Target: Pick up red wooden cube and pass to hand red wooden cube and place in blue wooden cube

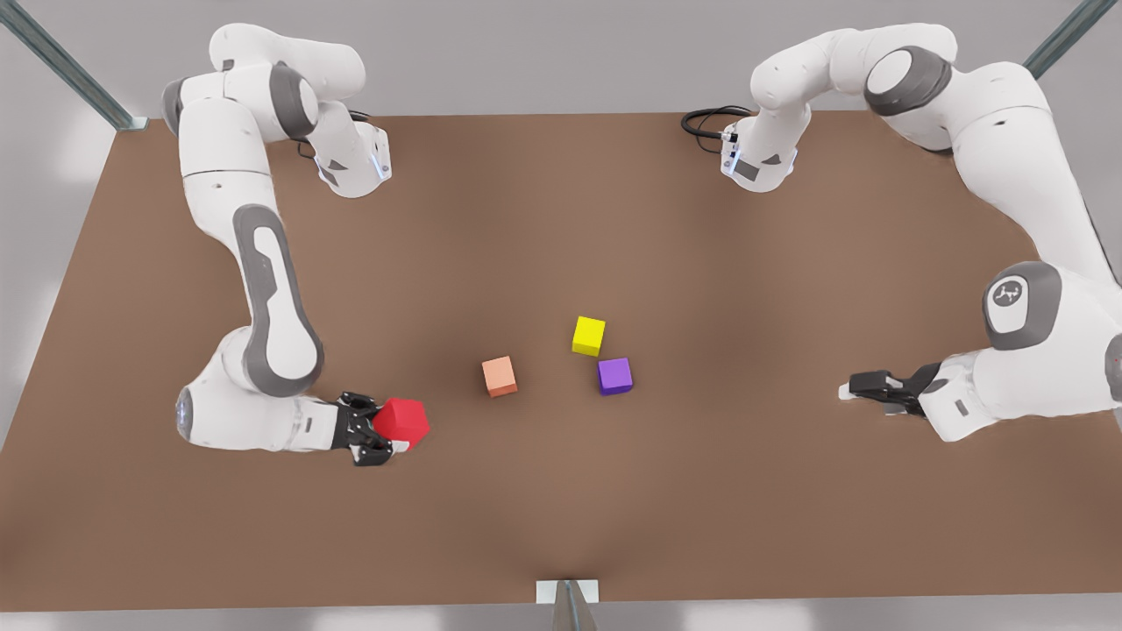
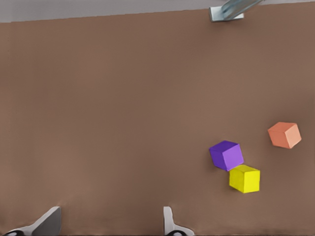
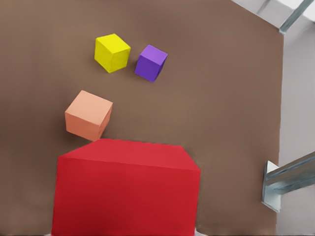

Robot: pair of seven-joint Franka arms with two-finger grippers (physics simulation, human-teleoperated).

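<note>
A: Two grippers, and the one nearest the front view's lower left, the right gripper (image 1: pixel 390 435), has its fingers closed around the red wooden cube (image 1: pixel 403 421). That cube is tilted in the grip, lifted off the brown table (image 1: pixel 701 491).

B: The right wrist view agrees: the red wooden cube (image 3: pixel 125 189) sits huge and close to the camera, with the other blocks beyond it.

A: The left gripper (image 1: pixel 863 386) is at the front view's right, at about the same depth, well apart from everything. Its fingers stand spread with nothing between them; the left wrist view shows its two fingertips (image 2: pixel 47 221) wide apart over bare table.

B: That arm just waits, then. Farther in?

A: The salmon-orange cube (image 1: pixel 499 376) lies near the table's middle. Just beyond it, toward the front view's right, are the purple cube (image 1: pixel 614 375) and the yellow cube (image 1: pixel 588 336), corner to corner, touching or nearly so; I cannot tell which.

B: And a teal cube?

A: I cannot point to one.
</note>
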